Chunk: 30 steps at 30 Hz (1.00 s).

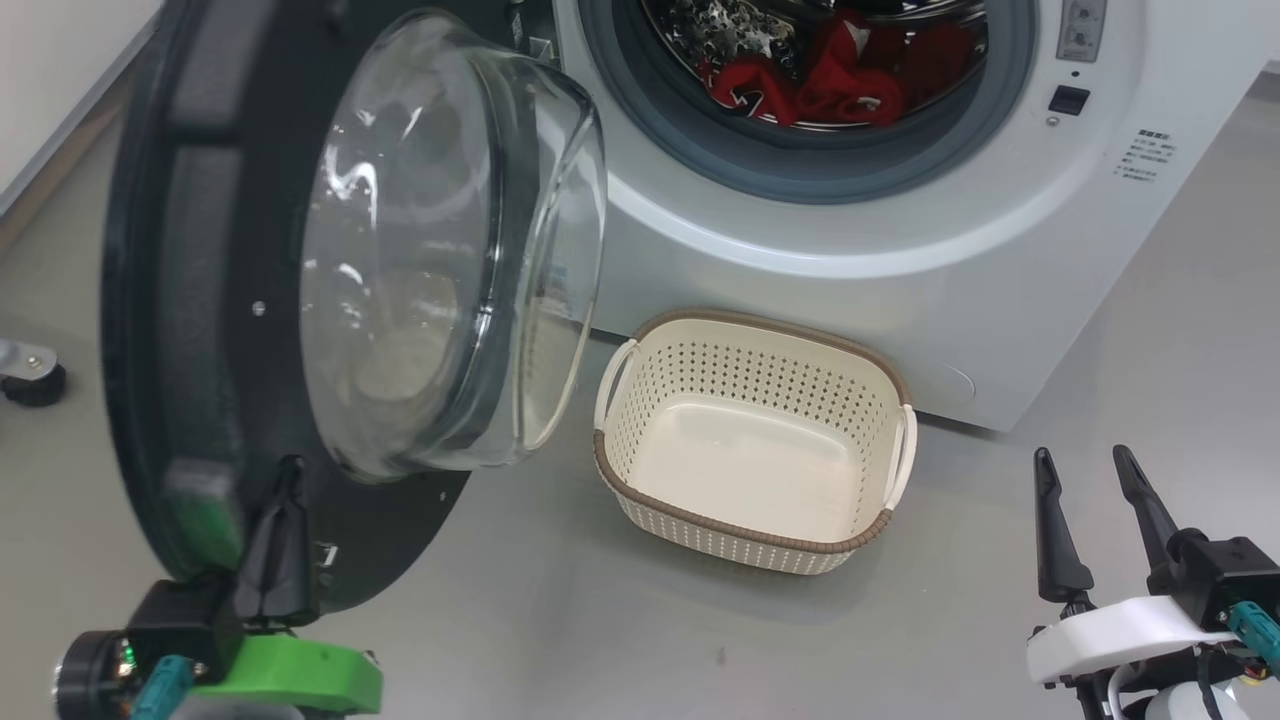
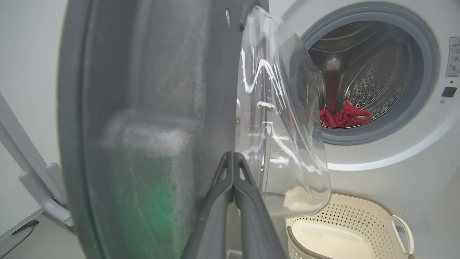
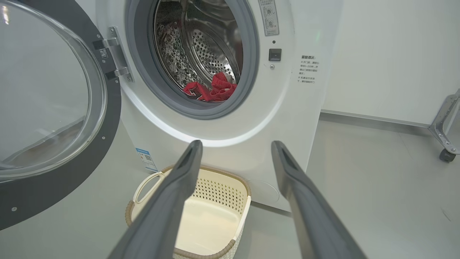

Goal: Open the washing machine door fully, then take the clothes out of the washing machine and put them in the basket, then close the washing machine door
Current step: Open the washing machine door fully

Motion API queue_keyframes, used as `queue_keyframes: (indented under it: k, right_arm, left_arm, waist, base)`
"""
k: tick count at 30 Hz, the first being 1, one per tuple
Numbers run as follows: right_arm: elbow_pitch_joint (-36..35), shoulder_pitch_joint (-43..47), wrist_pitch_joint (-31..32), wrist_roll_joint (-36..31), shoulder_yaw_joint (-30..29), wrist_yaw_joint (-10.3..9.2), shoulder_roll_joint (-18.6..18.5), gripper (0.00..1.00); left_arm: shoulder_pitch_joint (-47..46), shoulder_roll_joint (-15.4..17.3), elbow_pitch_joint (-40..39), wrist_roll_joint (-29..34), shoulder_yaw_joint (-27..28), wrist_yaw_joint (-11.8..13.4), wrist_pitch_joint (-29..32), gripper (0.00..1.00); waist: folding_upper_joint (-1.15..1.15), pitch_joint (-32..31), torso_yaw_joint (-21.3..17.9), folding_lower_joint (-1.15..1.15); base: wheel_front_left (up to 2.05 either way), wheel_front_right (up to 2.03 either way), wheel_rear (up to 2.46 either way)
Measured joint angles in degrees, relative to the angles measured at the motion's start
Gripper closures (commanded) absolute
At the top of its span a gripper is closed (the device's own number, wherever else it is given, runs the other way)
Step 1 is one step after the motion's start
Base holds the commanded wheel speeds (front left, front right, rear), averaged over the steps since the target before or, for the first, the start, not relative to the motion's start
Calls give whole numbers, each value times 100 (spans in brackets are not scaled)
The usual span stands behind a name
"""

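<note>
While the door (image 1: 170, 300) hangs open at nine o'clock, your left gripper (image 1: 290, 480), jaws pressed together, seems to touch its inner face. Right gripper (image 1: 1082, 458) is spread at four o'clock. Clothes (image 1: 830, 80) lie inside the machine (image 1: 900, 250) at twelve; the basket (image 1: 750, 322) sits just before it.

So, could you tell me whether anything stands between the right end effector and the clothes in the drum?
Nothing visible does. The open right end effector faces the drum opening, where the clothes lie. The washing machine door is swung aside to the left, and the basket sits on the floor below the opening.
</note>
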Motion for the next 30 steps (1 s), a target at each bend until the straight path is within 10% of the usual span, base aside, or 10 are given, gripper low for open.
queue_keyframes:
  k: [30]
  right_arm:
    - [-189, -147, 103, -12, -41, -5, -56, 0]
  left_arm:
    - [-834, -51, 1092, 68, 1752, 0, -51, 100]
  waist:
    - [0, 301, -493, 0]
  base:
    - [0, 0, 0]
